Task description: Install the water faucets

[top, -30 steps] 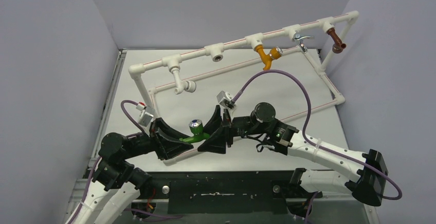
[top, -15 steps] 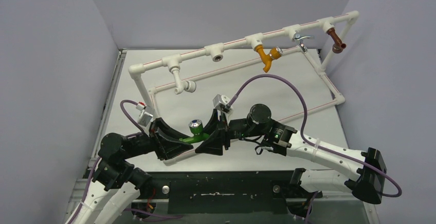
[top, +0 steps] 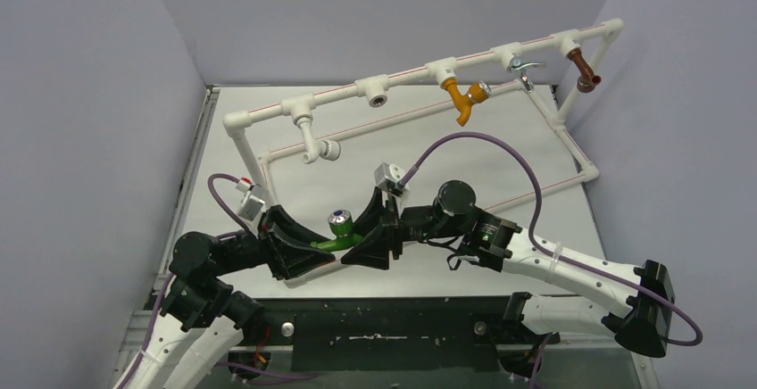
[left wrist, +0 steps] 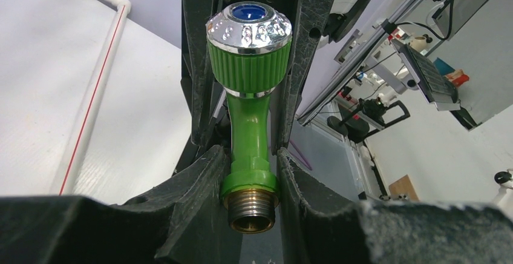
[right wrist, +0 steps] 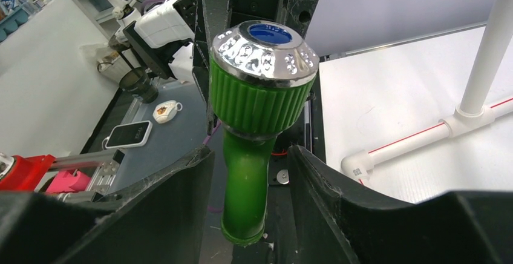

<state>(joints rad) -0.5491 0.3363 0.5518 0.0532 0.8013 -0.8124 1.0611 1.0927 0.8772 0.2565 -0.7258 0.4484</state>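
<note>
The green tap (top: 334,234), with a silvery knob and blue centre, is held above the table near its front. My left gripper (top: 308,248) is shut on its collar just above the brass threaded end; in the left wrist view the tap (left wrist: 250,137) sits clamped between both fingers of that gripper (left wrist: 249,182). My right gripper (top: 368,235) is open and straddles the spout from the other side. In the right wrist view the spout (right wrist: 245,185) hangs between the jaws of that gripper (right wrist: 248,182), with a gap on each side.
A white pipe frame (top: 411,75) runs across the back and right of the table, with an open socket (top: 379,100). It carries a white tap (top: 314,148), an orange-yellow tap (top: 462,98), a metal tap (top: 527,68) and a brown fitting (top: 586,73). A low pipe (top: 544,188) crosses behind the right arm.
My right gripper has narrowed slightly, closing in around the tap's spout. My left gripper and the tap have stayed in place.
</note>
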